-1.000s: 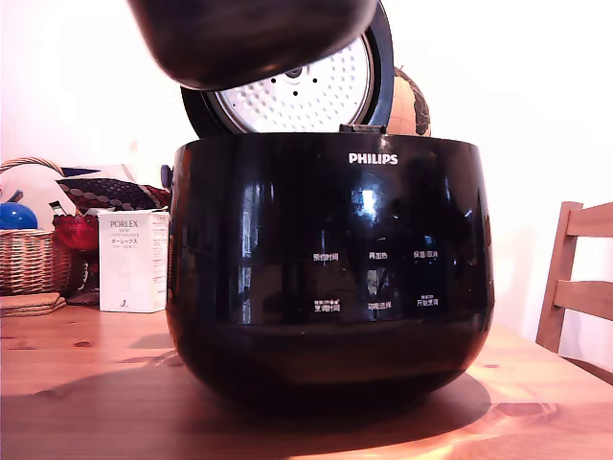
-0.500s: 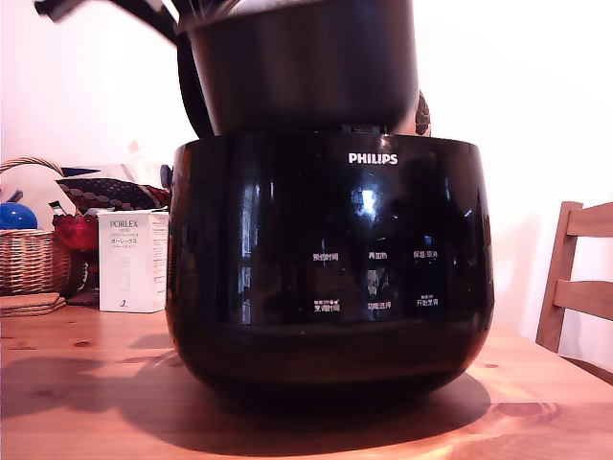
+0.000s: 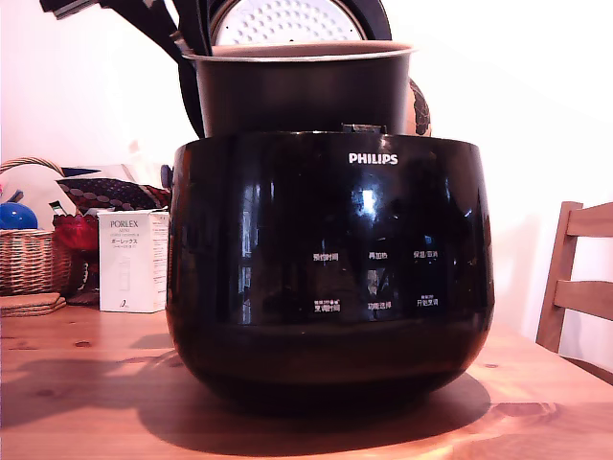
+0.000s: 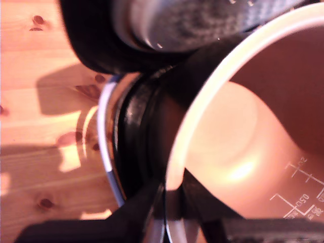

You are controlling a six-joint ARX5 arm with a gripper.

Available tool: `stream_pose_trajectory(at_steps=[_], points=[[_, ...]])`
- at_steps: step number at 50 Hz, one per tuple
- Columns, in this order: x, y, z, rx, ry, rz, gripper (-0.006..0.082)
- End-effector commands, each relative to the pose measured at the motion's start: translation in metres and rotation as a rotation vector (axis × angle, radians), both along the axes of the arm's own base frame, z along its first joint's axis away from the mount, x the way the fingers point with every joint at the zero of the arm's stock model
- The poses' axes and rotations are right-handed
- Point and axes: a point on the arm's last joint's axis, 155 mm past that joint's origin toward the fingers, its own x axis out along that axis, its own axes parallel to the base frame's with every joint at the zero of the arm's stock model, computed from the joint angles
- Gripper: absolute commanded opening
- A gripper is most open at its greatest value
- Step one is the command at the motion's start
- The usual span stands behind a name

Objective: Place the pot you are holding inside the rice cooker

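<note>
In the exterior view the whole front of the rice cooker (image 3: 330, 278) is seen, PHILIPS logo and white button labels included, with the pot (image 3: 302, 91) sunk partway into its top opening: upright, level, upper walls and thin rim still sticking up above the cooker's edge, and the white dimpled lid (image 3: 287, 21) raised behind it. Only a bit of the gripper (image 3: 192, 34) is caught there, dark pieces coming down at the pot's rim on the exterior view's left, so the grip itself can't be made out from that side. That part is filled in by the wrist view: the fingers (image 4: 136, 212) are pinched on the pot's rim (image 4: 202, 109), one finger outside the wall and one inside, with the rim held between them. The pot's coppery inside with white measuring marks is shown there too, plus a slice of the cooker's inner ring (image 4: 132, 147) just beside the pot's outer wall, little of which is visible from the front. Going left to right along the wooden table (image 3: 86, 383) in the exterior view, a wicker basket (image 3: 29, 254) with a blue ball is seen, then a white PORLEX box (image 3: 132, 261), the cooker in the middle, and a wooden chair (image 3: 579, 283) at the right edge. A plain pale wall is seen behind everything.
</note>
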Motion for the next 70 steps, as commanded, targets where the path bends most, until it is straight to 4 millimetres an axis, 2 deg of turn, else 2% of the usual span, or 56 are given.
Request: stream_pose_trajectory(at_steps=[1, 23, 40, 62, 70], points=[[0.005, -0.008, 0.011, -0.036, -0.029, 0.003, -0.0024], [0.005, -0.017, -0.018, 0.005, 0.052, -0.009, -0.0024], [-0.010, -0.023, -0.023, -0.019, 0.120, -0.057, -0.0023], [-0.022, -0.020, -0.028, 0.002, 0.165, -0.086, 0.0099], [-0.021, -0.020, -0.028, 0.003, 0.161, -0.090, 0.0115]])
